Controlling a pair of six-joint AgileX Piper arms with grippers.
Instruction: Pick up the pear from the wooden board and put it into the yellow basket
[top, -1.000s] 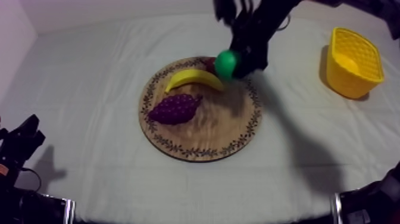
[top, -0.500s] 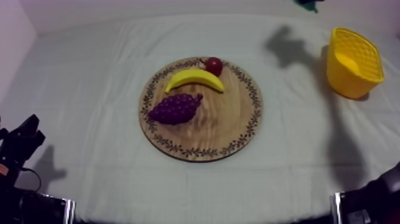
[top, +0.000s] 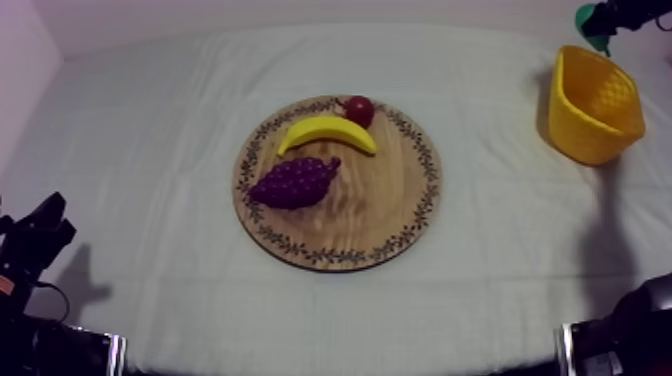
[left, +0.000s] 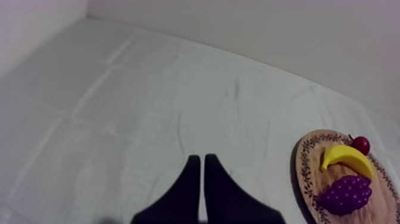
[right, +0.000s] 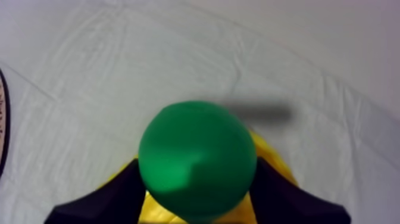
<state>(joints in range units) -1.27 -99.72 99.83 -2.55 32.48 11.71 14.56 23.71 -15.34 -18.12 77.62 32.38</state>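
At the far right corner of the counter (top: 150, 110), we find the right gripper (top: 606, 14) clamped on the pear (top: 587, 16). It holds the pear in the air just beyond the far rim of the yellow basket (top: 596, 110). We note that the pear is off the wooden board (top: 380, 225) and not yet inside the basket.

From the right wrist, we see the round green pear (right: 196, 158) between the two black fingers (right: 101, 202) of the right gripper (right: 196, 199), one at each side of it. The yellow of the basket (right: 271, 156) shows directly beneath the fruit, with grey-white cloth (right: 89, 71) beyond.

Three toy fruits lie on the board near the counter's middle:
- a banana (top: 325, 132) lies toward the board's far side;
- a small red fruit (top: 358, 110) sits at the banana's far end, though we cannot tell whether the two touch;
- a bunch of grapes (top: 293, 182) lies just beside the banana, on the board's left half.

The left gripper (top: 38, 235) rests low at the counter's near left edge, well apart from the board. From the left wrist, we see its fingers (left: 190, 184) lying together as a narrow wedge with nothing between them, over bare cloth. The board (left: 305, 179), the banana (left: 345, 159), the grapes (left: 345, 193) and the red fruit (left: 360, 145) lie farther off.
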